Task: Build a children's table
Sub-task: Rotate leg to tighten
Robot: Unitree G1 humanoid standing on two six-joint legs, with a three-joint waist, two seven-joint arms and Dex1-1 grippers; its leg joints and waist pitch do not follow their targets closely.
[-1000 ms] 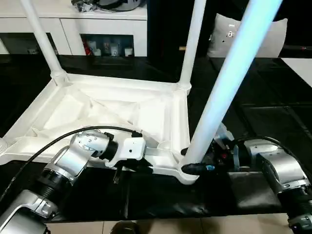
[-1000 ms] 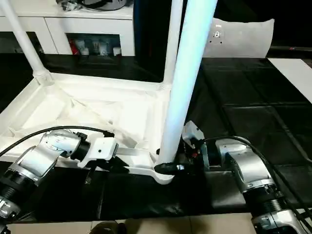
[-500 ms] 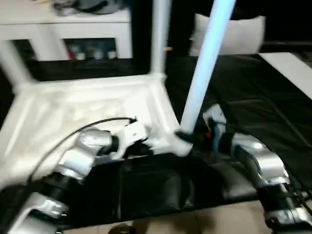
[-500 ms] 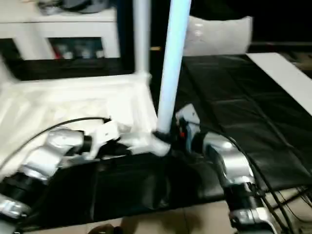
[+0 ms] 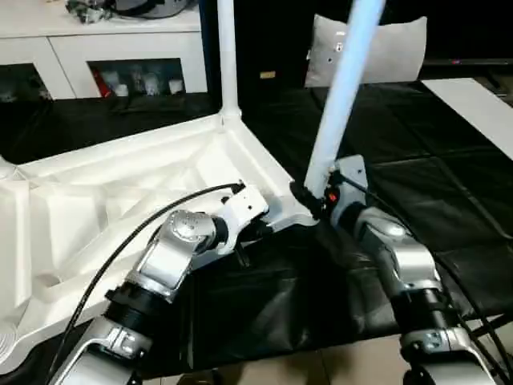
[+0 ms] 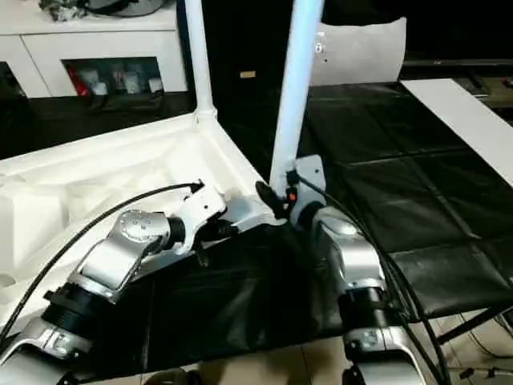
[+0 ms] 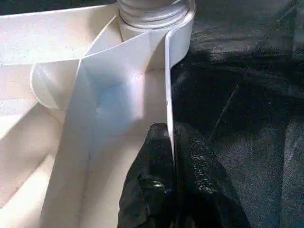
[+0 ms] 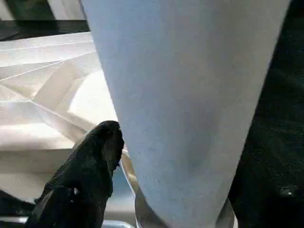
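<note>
The children's table [image 5: 120, 192] lies upside down on black sheeting [image 5: 449, 192]. The left gripper [image 7: 170, 156] is clenched on its thin side rim; the right gripper [image 5: 309, 196] clasps the base of the nearest leg [image 5: 341, 88], standing in its corner socket.

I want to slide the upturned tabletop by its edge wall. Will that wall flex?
Probably only slightly: the tabletop is diagonally ribbed. It likely slides easily on the smooth black sheet. The upright leg may make it top-heavy, so push low.
</note>
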